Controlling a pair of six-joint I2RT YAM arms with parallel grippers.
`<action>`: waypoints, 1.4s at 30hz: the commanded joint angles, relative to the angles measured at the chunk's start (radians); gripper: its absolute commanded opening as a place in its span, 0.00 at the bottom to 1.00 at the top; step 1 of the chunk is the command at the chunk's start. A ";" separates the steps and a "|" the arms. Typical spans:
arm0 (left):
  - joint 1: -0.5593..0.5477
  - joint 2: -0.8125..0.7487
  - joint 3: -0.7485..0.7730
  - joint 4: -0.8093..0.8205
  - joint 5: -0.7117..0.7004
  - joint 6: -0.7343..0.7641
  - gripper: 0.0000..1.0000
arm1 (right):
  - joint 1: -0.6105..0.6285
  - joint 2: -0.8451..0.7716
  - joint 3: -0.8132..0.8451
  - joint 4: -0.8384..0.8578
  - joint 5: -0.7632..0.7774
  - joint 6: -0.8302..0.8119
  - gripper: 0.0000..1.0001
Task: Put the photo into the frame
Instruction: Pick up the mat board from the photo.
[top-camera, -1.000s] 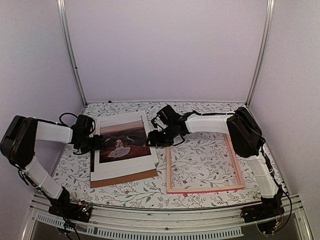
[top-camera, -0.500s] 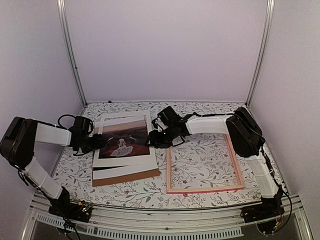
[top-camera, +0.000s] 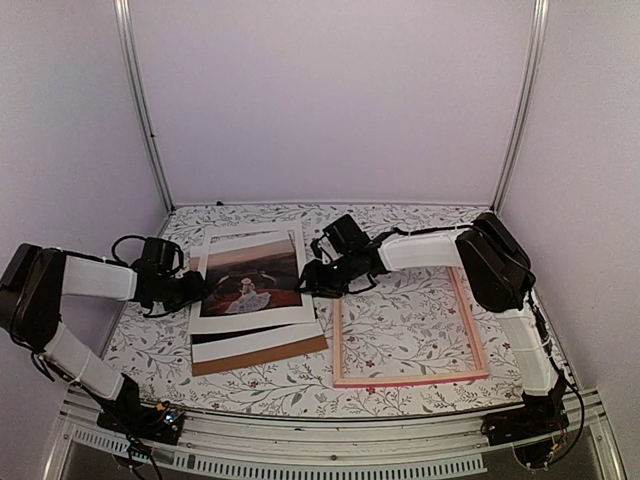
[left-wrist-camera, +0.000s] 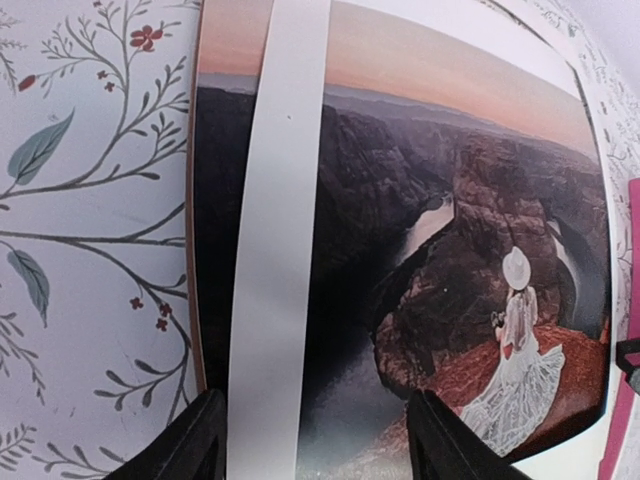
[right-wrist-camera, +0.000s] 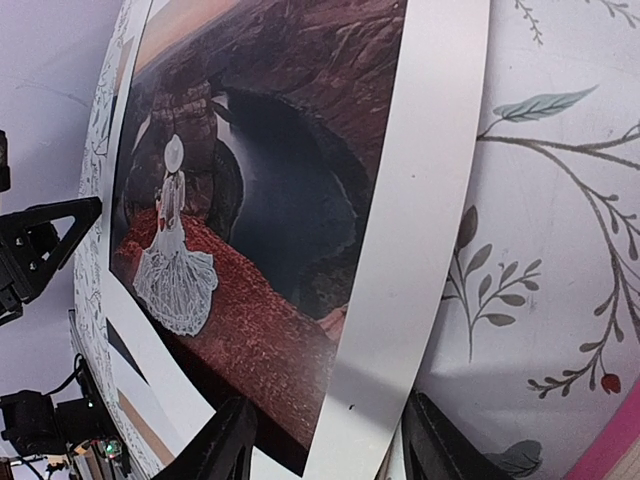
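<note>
You're at the pick-up step. The photo (top-camera: 248, 277) lies flat, left of the middle of the tabletop (top-camera: 150, 345). It rests on a white card (top-camera: 262, 338) and a brown backing board (top-camera: 270, 354), both of which show on its near side, and it is not yet in the frame (top-camera: 410, 379). The left arm's fingers (left-wrist-camera: 195, 445) sit over its left edge and the right arm's fingers (right-wrist-camera: 235, 440) over its right edge. Both pairs stand apart, spread across the sheet with nothing pinched between them. The pink frame lies empty toward the right edge, just beside the photo. Next, I'd judge, you need a hold on both edges, then carry the sheet level to the right and lower it square inside the rails. A floral-print covering dresses the tabletop, and pale lilac walls with metal posts close it in.
</note>
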 joint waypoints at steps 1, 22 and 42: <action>0.004 -0.051 -0.015 -0.021 0.037 -0.007 0.63 | -0.006 -0.025 -0.030 -0.005 -0.019 0.007 0.52; 0.015 -0.054 -0.048 0.081 0.137 -0.020 0.55 | -0.012 -0.068 -0.040 0.021 -0.010 0.003 0.44; 0.030 -0.088 -0.091 0.189 0.241 -0.035 0.55 | -0.013 -0.070 -0.068 0.020 -0.001 -0.011 0.38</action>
